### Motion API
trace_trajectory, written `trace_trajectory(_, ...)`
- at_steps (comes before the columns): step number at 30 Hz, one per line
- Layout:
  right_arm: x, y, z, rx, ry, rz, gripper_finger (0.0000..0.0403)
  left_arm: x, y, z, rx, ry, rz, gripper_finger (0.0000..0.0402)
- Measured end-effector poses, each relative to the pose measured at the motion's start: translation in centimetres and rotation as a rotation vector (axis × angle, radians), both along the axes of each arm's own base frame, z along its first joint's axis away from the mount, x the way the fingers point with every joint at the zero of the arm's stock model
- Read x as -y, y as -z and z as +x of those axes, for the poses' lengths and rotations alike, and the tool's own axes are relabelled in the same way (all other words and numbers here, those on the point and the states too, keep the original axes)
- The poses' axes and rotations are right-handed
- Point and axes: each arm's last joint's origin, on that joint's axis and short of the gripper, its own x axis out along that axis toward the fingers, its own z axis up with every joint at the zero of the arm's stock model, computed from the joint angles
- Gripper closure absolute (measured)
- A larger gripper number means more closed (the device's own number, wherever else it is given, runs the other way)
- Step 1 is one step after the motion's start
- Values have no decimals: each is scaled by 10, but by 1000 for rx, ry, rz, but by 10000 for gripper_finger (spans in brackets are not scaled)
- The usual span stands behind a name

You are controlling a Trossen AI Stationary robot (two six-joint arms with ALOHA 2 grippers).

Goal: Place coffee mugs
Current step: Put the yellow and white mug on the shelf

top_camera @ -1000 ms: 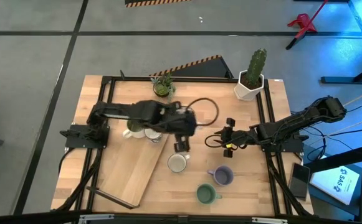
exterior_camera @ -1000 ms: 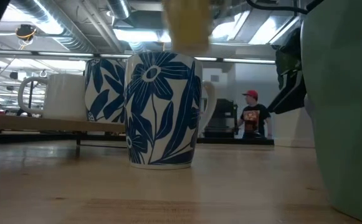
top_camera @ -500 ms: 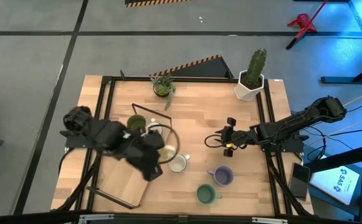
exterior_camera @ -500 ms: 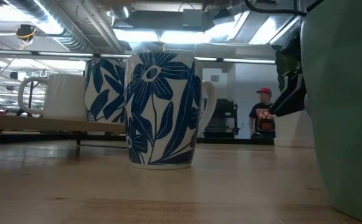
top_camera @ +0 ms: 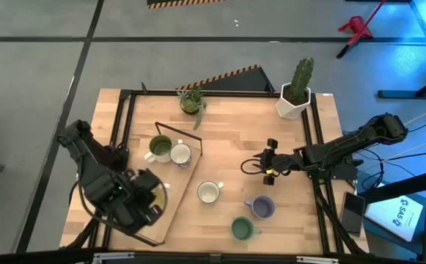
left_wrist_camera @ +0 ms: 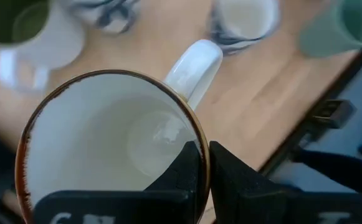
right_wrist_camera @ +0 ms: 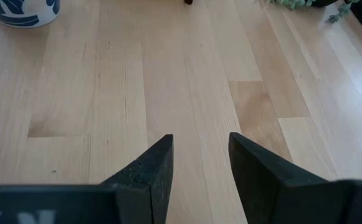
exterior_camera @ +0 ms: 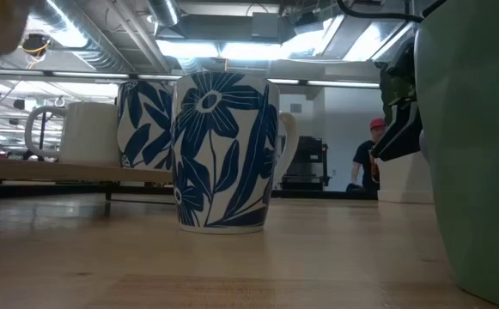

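Mug rim between left end effector fingers

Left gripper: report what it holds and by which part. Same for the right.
The left gripper holds a white mug with a brown rim, pinched at the rim wall beside the handle. The right gripper is open and holds nothing above the table.

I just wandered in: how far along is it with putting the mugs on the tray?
Two mugs sit on the wooden tray. The left gripper has its fingers shut on a white mug over the tray. Three mugs remain on the table: white, purple, green. The right gripper waits open.
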Motion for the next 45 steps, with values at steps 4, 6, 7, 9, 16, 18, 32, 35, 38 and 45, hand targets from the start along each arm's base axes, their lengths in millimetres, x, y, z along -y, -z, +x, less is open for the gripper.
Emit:
trace_trajectory(4,0,0,0,0,0,-1,260,-16,25,-24,-34,-105,38,388)
trace_trajectory(6,0,0,0,0,0,-1,260,-24,37,-32,-52,-149,59,388)
trace_trajectory(7,0,0,0,0,0,-1,260,-28,41,-36,-60,-156,66,388)
trace_trajectory(9,0,0,0,0,0,-1,260,-33,50,-41,-78,-161,80,388)
trace_trajectory(16,0,0,0,0,1,0,260,-42,71,-38,-93,-196,109,388)
trace_trajectory(18,0,0,0,0,2,-1,260,-44,76,-34,-85,-210,110,388)
trace_trajectory(32,0,0,0,1,5,-1,260,-56,90,-9,-81,-250,128,388)
trace_trajectory(35,0,0,0,1,4,-1,260,-55,94,-3,-87,-232,127,388)
trace_trajectory(38,0,0,0,1,5,-1,260,-54,99,1,-111,-228,132,388)
trace_trajectory(45,0,0,0,0,3,0,260,-51,105,3,-165,-207,131,388)
